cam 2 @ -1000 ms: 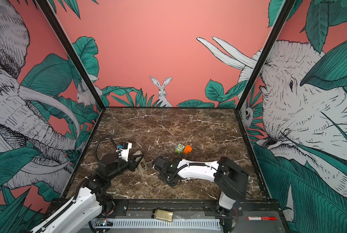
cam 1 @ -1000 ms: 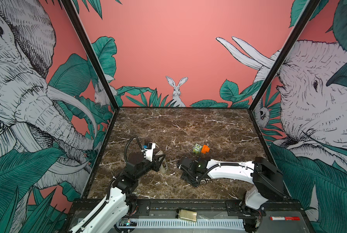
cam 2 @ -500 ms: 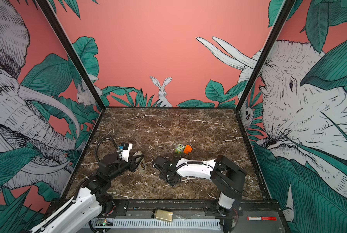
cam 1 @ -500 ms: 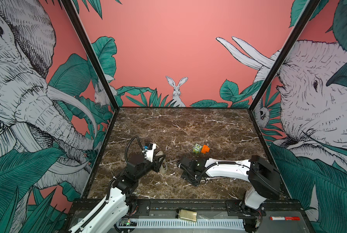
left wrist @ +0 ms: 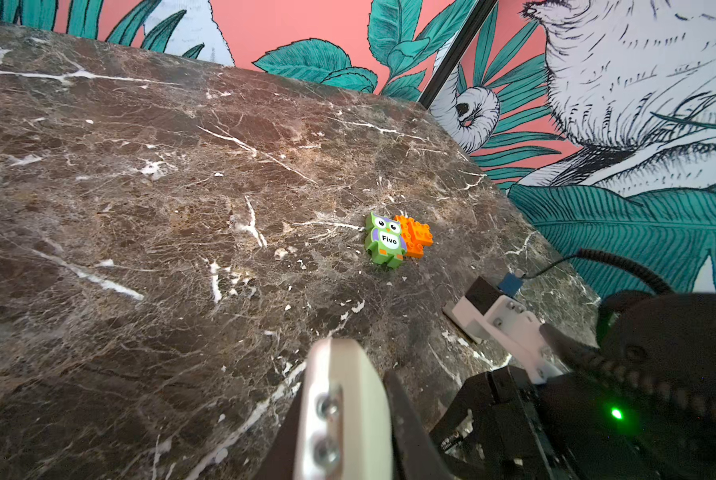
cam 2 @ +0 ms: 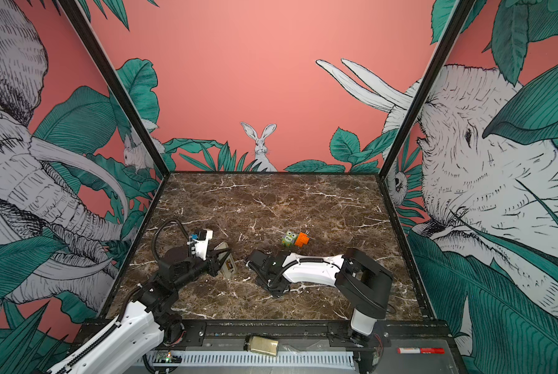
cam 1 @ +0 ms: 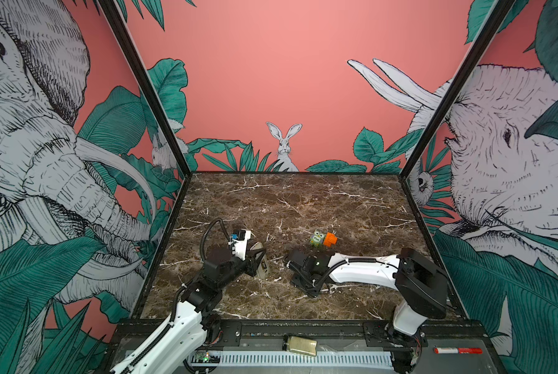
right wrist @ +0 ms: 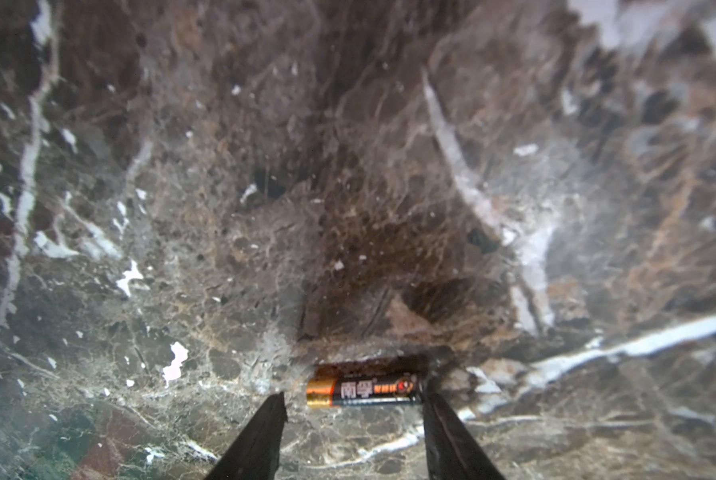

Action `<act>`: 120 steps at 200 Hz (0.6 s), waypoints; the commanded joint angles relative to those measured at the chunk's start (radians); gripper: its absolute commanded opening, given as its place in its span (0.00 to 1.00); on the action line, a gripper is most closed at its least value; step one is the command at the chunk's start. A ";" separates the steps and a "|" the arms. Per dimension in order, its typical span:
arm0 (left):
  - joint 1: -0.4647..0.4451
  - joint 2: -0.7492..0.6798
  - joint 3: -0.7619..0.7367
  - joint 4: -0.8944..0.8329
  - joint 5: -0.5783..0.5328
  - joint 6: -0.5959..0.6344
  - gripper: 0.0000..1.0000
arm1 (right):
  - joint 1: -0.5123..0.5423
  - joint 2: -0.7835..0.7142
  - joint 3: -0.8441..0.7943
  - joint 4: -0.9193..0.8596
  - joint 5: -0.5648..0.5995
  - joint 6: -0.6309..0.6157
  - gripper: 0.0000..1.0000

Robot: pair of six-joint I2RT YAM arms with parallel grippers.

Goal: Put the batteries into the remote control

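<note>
My left gripper (cam 1: pixel 251 260) is closed as far as it goes on the remote control (cam 1: pixel 260 264), holding it on edge and tilted at the left front of the marble table (cam 1: pixel 303 200). I cannot tell whether its lower edge touches the stone. In both top views the remote is foreshortened, so its buttons and display are unreadable. From my left wrist only its rounded pale end shows between my dark fingers (left wrist: pixel 406 432), with two small metal fittings along one edge. The frame cuts off the rest.

My right gripper (cam 1: pixel 308 288) points down at the table right of centre, and in both top views its body hides what lies under it. From my right wrist, the jaws stand roughly half apart and grip nothing. A battery (right wrist: pixel 364 390), black with a gold end, lies flat on the marble crosswise between my fingertips (right wrist: pixel 264 436). There is a gap at the gold end. At the other end I cannot tell whether it touches. The marble farther out is blurred.

Behind that gripper, an owl brick (cam 1: pixel 317 238) touches an orange brick (cam 1: pixel 330 239).
</note>
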 commanded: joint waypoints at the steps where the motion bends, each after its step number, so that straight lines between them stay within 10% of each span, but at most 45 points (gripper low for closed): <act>1: -0.005 -0.019 0.004 0.047 0.005 0.007 0.00 | -0.008 0.018 -0.002 -0.012 0.022 0.194 0.53; 120: -0.005 -0.047 -0.005 0.048 -0.012 0.018 0.00 | -0.037 0.039 -0.062 -0.008 -0.008 0.127 0.23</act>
